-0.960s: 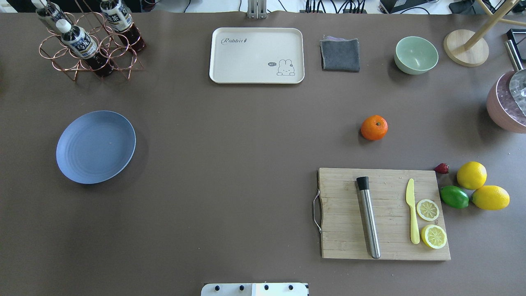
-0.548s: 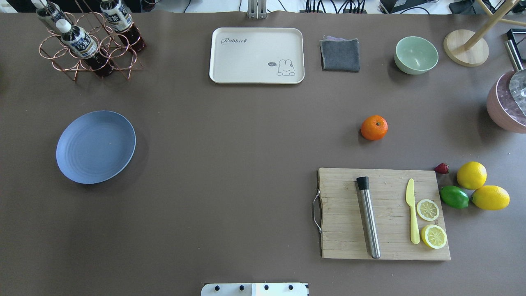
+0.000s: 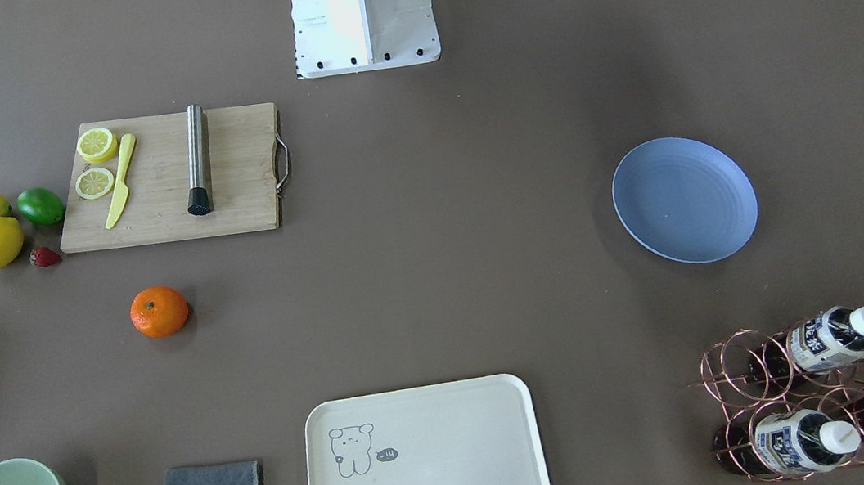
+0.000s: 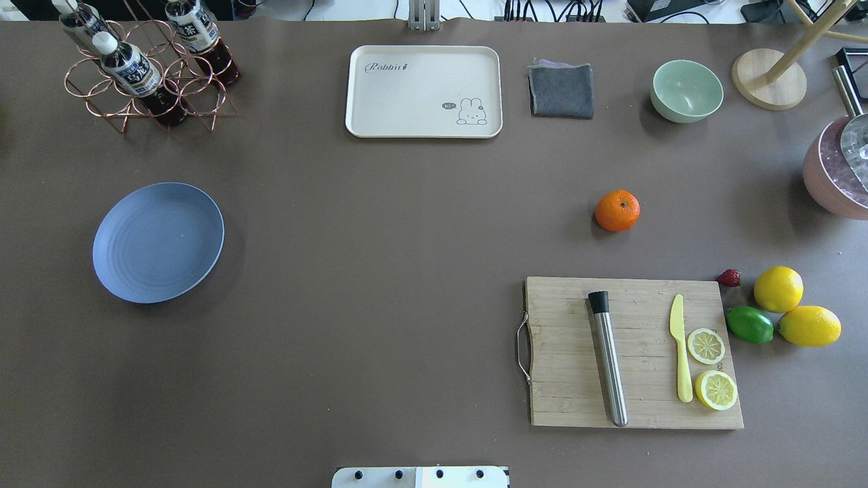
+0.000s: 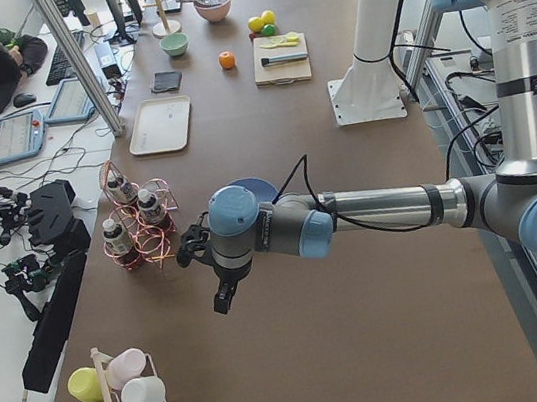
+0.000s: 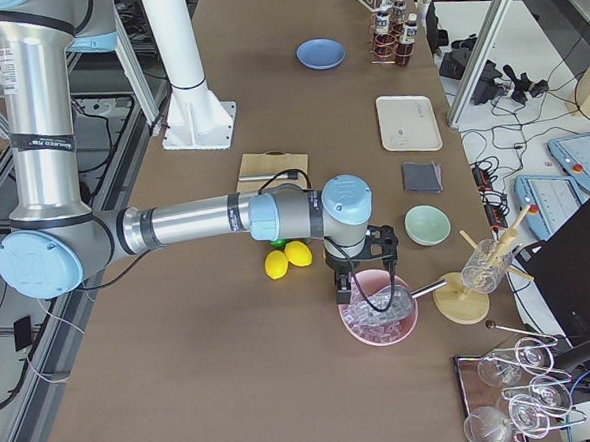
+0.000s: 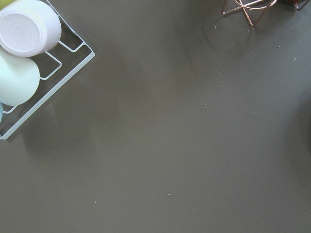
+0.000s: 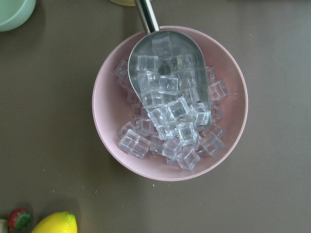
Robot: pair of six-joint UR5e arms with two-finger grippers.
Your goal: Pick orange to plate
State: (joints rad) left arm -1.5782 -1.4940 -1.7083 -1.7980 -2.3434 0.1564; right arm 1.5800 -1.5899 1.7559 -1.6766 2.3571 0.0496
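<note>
The orange [image 4: 617, 210] rests on the brown table right of centre, just beyond the cutting board; it also shows in the front view [image 3: 159, 311]. The periwinkle plate [image 4: 158, 242] lies bare at the left, far from the fruit. Neither gripper enters the overhead or front view. In the exterior left view my left gripper [image 5: 223, 299] hangs past the plate near the table's left end. In the exterior right view my right gripper [image 6: 344, 283] hovers over a pink ice bowl, well right of the orange. Whether either is open or shut I cannot tell.
A wooden cutting board [image 4: 634, 352] carries a steel muddler, a yellow knife and lemon slices. Two lemons [image 4: 778, 289], a lime [image 4: 749, 324] and a strawberry lie beside it. The pink ice bowl [image 8: 170, 102], green bowl [image 4: 686, 90], cream tray [image 4: 424, 91] and bottle rack [image 4: 146, 74] line the edges.
</note>
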